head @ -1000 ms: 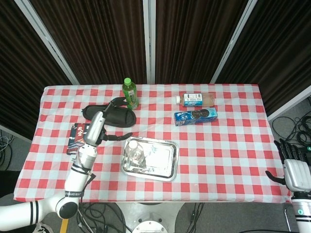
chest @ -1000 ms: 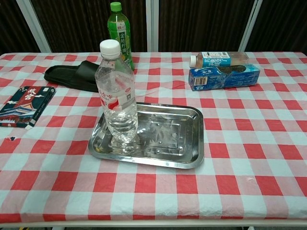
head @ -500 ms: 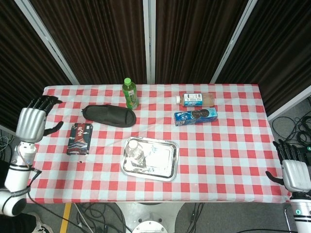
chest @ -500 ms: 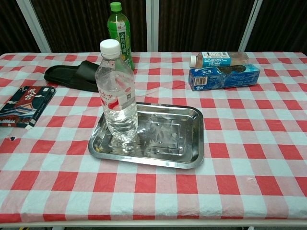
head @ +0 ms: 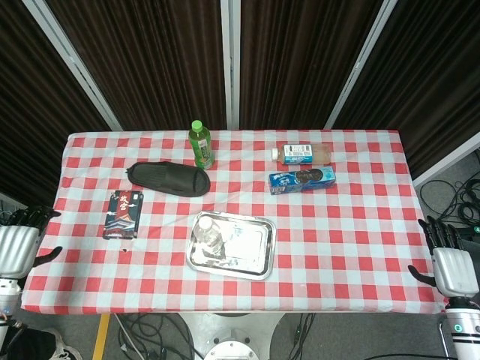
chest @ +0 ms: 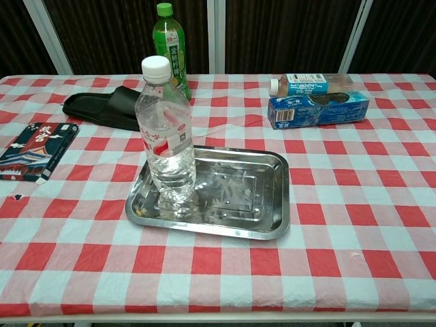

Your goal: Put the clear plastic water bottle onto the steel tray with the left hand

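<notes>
The clear plastic water bottle [chest: 167,139] with a white cap stands upright on the left part of the steel tray [chest: 252,197]; in the head view the bottle [head: 208,235] shows from above on the tray [head: 251,247]. My left hand [head: 16,247] hangs off the table's left edge, fingers apart and empty. Beyond the right front corner my right hand [head: 451,264] is also empty with fingers spread. Neither hand shows in the chest view.
A green tea bottle [head: 200,144] stands at the back. A black slipper [head: 168,178] and a dark printed box [head: 124,214] lie left of the tray. A lying drink bottle [head: 304,154] and a blue cookie pack [head: 302,180] sit at the back right.
My left hand has pulled away from beside the tray, swung out past the table's left edge and dropped lower. The bottle stays standing on the tray. The right hand has barely shifted.
</notes>
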`<act>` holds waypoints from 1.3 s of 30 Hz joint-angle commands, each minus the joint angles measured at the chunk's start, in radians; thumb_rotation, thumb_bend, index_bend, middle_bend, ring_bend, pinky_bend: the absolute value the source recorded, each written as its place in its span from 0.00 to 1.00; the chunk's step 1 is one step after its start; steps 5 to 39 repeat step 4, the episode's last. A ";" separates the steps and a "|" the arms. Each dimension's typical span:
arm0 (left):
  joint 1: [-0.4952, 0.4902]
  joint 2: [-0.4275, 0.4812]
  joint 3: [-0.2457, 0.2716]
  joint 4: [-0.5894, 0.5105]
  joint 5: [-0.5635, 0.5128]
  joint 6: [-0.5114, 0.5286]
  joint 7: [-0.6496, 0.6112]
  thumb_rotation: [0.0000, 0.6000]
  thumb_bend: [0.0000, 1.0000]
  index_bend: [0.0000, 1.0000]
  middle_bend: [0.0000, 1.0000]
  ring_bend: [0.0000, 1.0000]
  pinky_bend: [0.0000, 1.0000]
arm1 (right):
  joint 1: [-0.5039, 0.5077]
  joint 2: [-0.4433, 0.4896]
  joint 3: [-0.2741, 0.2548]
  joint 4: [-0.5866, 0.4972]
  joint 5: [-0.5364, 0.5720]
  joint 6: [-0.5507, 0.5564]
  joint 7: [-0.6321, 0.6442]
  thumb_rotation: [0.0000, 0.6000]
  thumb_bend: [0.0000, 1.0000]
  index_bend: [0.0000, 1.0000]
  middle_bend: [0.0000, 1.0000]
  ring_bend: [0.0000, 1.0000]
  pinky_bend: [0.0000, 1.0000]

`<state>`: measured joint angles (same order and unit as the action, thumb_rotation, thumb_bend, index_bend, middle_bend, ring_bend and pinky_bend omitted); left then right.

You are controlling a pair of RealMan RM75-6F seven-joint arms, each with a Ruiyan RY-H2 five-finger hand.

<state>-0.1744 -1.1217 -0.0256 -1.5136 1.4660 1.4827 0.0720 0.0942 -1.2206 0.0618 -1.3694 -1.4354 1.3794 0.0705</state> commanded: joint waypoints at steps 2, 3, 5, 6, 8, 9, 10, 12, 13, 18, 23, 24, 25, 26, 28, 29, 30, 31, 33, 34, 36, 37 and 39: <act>0.029 0.004 0.017 0.018 0.005 0.018 -0.031 1.00 0.16 0.34 0.36 0.24 0.26 | 0.000 -0.001 -0.002 0.000 -0.004 0.001 -0.002 1.00 0.10 0.00 0.00 0.00 0.00; 0.034 0.002 0.019 0.022 0.006 0.020 -0.036 1.00 0.16 0.34 0.36 0.24 0.26 | 0.000 -0.001 -0.003 0.001 -0.005 0.000 -0.002 1.00 0.10 0.00 0.00 0.00 0.00; 0.040 -0.001 0.021 0.026 0.005 0.022 -0.040 1.00 0.16 0.34 0.36 0.24 0.26 | 0.000 -0.003 -0.005 0.001 -0.005 -0.001 -0.003 1.00 0.10 0.00 0.00 0.00 0.00; 0.040 -0.001 0.021 0.026 0.005 0.022 -0.040 1.00 0.16 0.34 0.36 0.24 0.26 | 0.000 -0.003 -0.005 0.001 -0.005 -0.001 -0.003 1.00 0.10 0.00 0.00 0.00 0.00; 0.040 -0.001 0.021 0.026 0.005 0.022 -0.040 1.00 0.16 0.34 0.36 0.24 0.26 | 0.000 -0.003 -0.005 0.001 -0.005 -0.001 -0.003 1.00 0.10 0.00 0.00 0.00 0.00; 0.040 -0.001 0.021 0.026 0.005 0.022 -0.040 1.00 0.16 0.34 0.36 0.24 0.26 | 0.000 -0.003 -0.005 0.001 -0.005 -0.001 -0.003 1.00 0.10 0.00 0.00 0.00 0.00; 0.040 -0.001 0.021 0.026 0.005 0.022 -0.040 1.00 0.16 0.34 0.36 0.24 0.26 | 0.000 -0.003 -0.005 0.001 -0.005 -0.001 -0.003 1.00 0.10 0.00 0.00 0.00 0.00; 0.040 -0.001 0.021 0.026 0.005 0.022 -0.040 1.00 0.16 0.34 0.36 0.24 0.26 | 0.000 -0.003 -0.005 0.001 -0.005 -0.001 -0.003 1.00 0.10 0.00 0.00 0.00 0.00; 0.040 -0.001 0.021 0.026 0.005 0.022 -0.040 1.00 0.16 0.34 0.36 0.24 0.26 | 0.000 -0.003 -0.005 0.001 -0.005 -0.001 -0.003 1.00 0.10 0.00 0.00 0.00 0.00; 0.040 -0.001 0.021 0.026 0.005 0.022 -0.040 1.00 0.16 0.34 0.36 0.24 0.26 | 0.000 -0.003 -0.005 0.001 -0.005 -0.001 -0.003 1.00 0.10 0.00 0.00 0.00 0.00; 0.040 -0.001 0.021 0.026 0.005 0.022 -0.040 1.00 0.16 0.34 0.36 0.24 0.26 | 0.000 -0.003 -0.005 0.001 -0.005 -0.001 -0.003 1.00 0.10 0.00 0.00 0.00 0.00; 0.040 -0.001 0.021 0.026 0.005 0.022 -0.040 1.00 0.16 0.34 0.36 0.24 0.26 | 0.000 -0.003 -0.005 0.001 -0.005 -0.001 -0.003 1.00 0.10 0.00 0.00 0.00 0.00; 0.040 -0.001 0.021 0.026 0.005 0.022 -0.040 1.00 0.16 0.34 0.36 0.24 0.26 | 0.000 -0.003 -0.005 0.001 -0.005 -0.001 -0.003 1.00 0.10 0.00 0.00 0.00 0.00; 0.040 -0.001 0.021 0.026 0.005 0.022 -0.040 1.00 0.16 0.34 0.36 0.24 0.26 | 0.000 -0.003 -0.005 0.001 -0.005 -0.001 -0.003 1.00 0.10 0.00 0.00 0.00 0.00; 0.040 -0.001 0.021 0.026 0.005 0.022 -0.040 1.00 0.16 0.34 0.36 0.24 0.26 | 0.000 -0.003 -0.005 0.001 -0.005 -0.001 -0.003 1.00 0.10 0.00 0.00 0.00 0.00; 0.040 -0.001 0.021 0.026 0.005 0.022 -0.040 1.00 0.16 0.34 0.36 0.24 0.26 | 0.000 -0.003 -0.005 0.001 -0.005 -0.001 -0.003 1.00 0.10 0.00 0.00 0.00 0.00; 0.040 -0.001 0.021 0.026 0.005 0.022 -0.040 1.00 0.16 0.34 0.36 0.24 0.26 | 0.000 -0.003 -0.005 0.001 -0.005 -0.001 -0.003 1.00 0.10 0.00 0.00 0.00 0.00; 0.040 -0.001 0.021 0.026 0.005 0.022 -0.040 1.00 0.16 0.34 0.36 0.24 0.26 | 0.000 -0.003 -0.005 0.001 -0.005 -0.001 -0.003 1.00 0.10 0.00 0.00 0.00 0.00; 0.040 -0.001 0.021 0.026 0.005 0.022 -0.040 1.00 0.16 0.34 0.36 0.24 0.26 | 0.000 -0.003 -0.005 0.001 -0.005 -0.001 -0.003 1.00 0.10 0.00 0.00 0.00 0.00; 0.040 -0.001 0.021 0.026 0.005 0.022 -0.040 1.00 0.16 0.34 0.36 0.24 0.26 | 0.000 -0.003 -0.005 0.001 -0.005 -0.001 -0.003 1.00 0.10 0.00 0.00 0.00 0.00; 0.040 -0.001 0.021 0.026 0.005 0.022 -0.040 1.00 0.16 0.34 0.36 0.24 0.26 | 0.000 -0.003 -0.005 0.001 -0.005 -0.001 -0.003 1.00 0.10 0.00 0.00 0.00 0.00; 0.040 -0.001 0.021 0.026 0.005 0.022 -0.040 1.00 0.16 0.34 0.36 0.24 0.26 | 0.000 -0.003 -0.005 0.001 -0.005 -0.001 -0.003 1.00 0.10 0.00 0.00 0.00 0.00; 0.040 -0.001 0.021 0.026 0.005 0.022 -0.040 1.00 0.16 0.34 0.36 0.24 0.26 | 0.000 -0.003 -0.005 0.001 -0.005 -0.001 -0.003 1.00 0.10 0.00 0.00 0.00 0.00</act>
